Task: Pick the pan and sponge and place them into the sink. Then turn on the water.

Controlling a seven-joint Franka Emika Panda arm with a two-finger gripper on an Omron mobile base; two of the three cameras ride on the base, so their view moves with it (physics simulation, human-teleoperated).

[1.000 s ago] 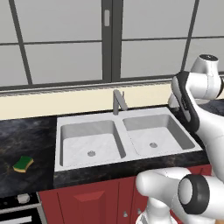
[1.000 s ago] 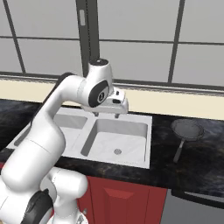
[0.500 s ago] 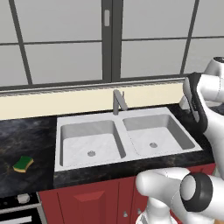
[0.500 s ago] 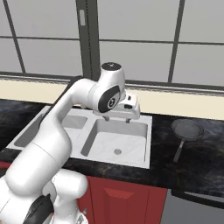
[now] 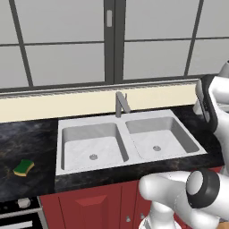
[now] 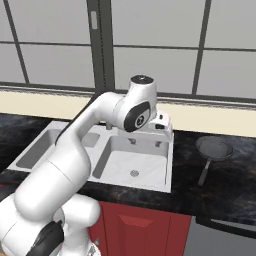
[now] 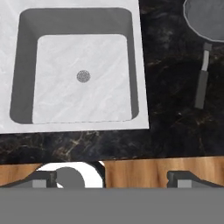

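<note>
The white double-basin sink (image 5: 67,129) sits in the dark counter, with its grey faucet (image 5: 120,103) at the back. Both basins hold nothing, and the water is out of view. The yellow and green sponge (image 5: 23,167) lies on the counter left of the sink. The black pan (image 6: 214,148) rests on the counter right of the sink (image 6: 167,165), its handle (image 6: 204,174) pointing to the front. My gripper (image 6: 145,143) hangs open and empty above the right basin's right part. In the hand view the gripper (image 7: 113,179) looks down on that basin (image 7: 140,65), with the pan (image 7: 205,19) at the upper right.
A tall window and a cream backsplash run behind the counter. Red cabinet fronts (image 5: 89,205) lie below it, and a stove knob (image 5: 24,202) shows at the lower left. Bare dark counter (image 7: 175,109) separates the sink's edge from the pan.
The arm has swung to the right, carrying the hand from over the sink's middle towards its right edge. The jaws stayed open. Pan and sponge have not moved.
</note>
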